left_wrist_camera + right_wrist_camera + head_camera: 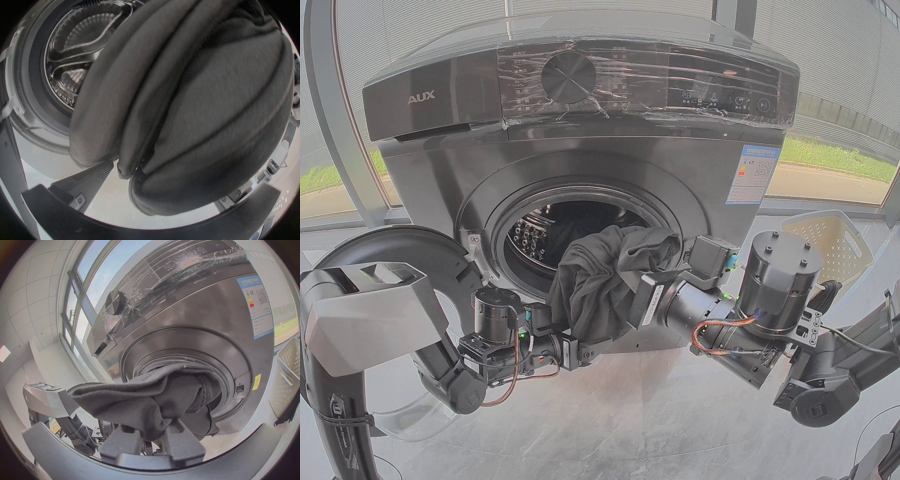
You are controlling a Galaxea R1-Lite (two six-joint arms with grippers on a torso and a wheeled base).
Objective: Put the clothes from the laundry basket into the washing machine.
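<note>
Dark grey garment (600,275), bunched in thick folds, hangs at the washing machine (450,175) opening. My right gripper (152,437) pinches it. Left gripper (599,345) underneath, wide open, not holding it.

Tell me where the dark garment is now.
Head view centre: the dark garment hangs at the open mouth of the washing machine, gripped by the right gripper, the left gripper just below it.

Charcoal garment (600,281), gunmetal washing machine (456,169) (blue-white label (752,175)), cream perforated laundry basket (831,240).
</note>
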